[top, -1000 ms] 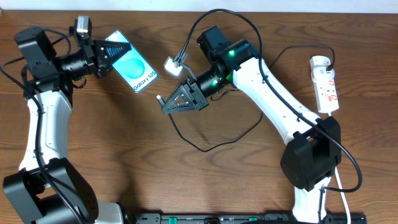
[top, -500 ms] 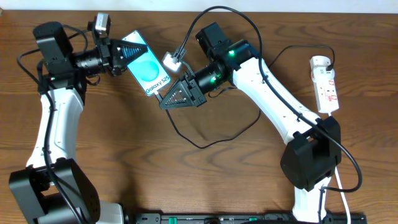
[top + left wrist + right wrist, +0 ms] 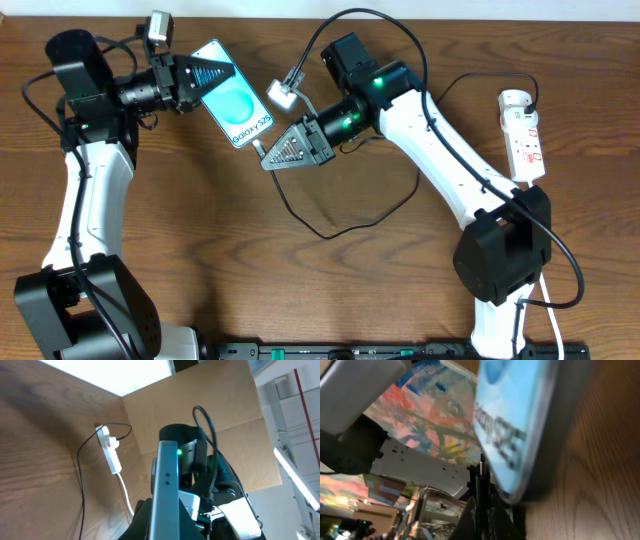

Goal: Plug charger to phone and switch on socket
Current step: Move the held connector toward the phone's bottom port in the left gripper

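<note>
The phone (image 3: 238,105), blue-cyan screen with "Galaxy S25" text, is held above the table by my left gripper (image 3: 212,75), which is shut on its upper end. In the left wrist view the phone shows edge-on as a grey bar (image 3: 168,495). My right gripper (image 3: 275,155) is shut on the charger's small connector tip (image 3: 258,146), which sits right at the phone's lower end. In the right wrist view the connector (image 3: 482,480) is beside the phone's bottom edge (image 3: 520,435). The thin black charger cable (image 3: 330,232) loops over the table. The white socket (image 3: 524,135) lies at the right.
The socket also shows in the left wrist view (image 3: 110,451) with a black plug and cable in its far end. The right arm's white body (image 3: 440,160) stretches diagonally across the table's middle. A white camera module (image 3: 282,94) sits near the phone.
The left gripper shifted the phone slightly left and up after carrying it rightwards. The right gripper brought the connector tip up to the phone's lower end.
</note>
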Robot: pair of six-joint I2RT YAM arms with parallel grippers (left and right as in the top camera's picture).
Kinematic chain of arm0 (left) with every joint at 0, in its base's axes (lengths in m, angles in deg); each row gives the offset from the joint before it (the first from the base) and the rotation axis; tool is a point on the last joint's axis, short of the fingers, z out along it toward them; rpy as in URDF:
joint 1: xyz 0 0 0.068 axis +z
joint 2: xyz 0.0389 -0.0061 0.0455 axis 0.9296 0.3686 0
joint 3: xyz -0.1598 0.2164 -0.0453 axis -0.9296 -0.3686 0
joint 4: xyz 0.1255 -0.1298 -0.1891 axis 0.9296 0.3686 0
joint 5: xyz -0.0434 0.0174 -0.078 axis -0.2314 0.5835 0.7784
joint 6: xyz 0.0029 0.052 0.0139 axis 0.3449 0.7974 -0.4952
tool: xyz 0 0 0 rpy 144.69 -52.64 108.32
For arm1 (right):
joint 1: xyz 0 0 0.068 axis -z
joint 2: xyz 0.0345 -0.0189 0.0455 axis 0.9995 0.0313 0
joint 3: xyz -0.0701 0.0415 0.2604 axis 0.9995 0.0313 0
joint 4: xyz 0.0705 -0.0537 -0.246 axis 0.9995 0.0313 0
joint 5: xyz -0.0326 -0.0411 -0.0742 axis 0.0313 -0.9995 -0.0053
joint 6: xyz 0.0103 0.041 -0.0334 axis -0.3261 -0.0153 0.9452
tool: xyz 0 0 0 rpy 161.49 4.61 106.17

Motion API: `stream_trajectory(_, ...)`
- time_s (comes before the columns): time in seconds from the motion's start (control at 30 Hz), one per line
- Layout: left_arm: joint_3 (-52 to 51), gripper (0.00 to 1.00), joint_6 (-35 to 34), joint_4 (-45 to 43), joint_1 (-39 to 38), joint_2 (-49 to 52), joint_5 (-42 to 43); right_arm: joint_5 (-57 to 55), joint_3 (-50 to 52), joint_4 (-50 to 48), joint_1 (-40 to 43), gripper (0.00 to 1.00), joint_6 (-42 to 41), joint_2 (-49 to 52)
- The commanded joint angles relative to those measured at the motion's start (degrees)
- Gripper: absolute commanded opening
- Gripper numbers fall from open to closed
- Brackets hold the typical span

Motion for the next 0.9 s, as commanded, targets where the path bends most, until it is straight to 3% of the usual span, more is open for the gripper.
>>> stream_trajectory(0.0,0.74,0.07,-3.78,-1.73,0.15,-0.39,1.57,1.90,-0.85,-0.09,0.13,0.01,-2.75,-0.24)
stream_trajectory(0.87,0.74,0.07,-1.60,-1.84,0.13,-0.39,1.62,3.56,-0.87,-0.98,0.15,0.01,-2.69,-0.24)
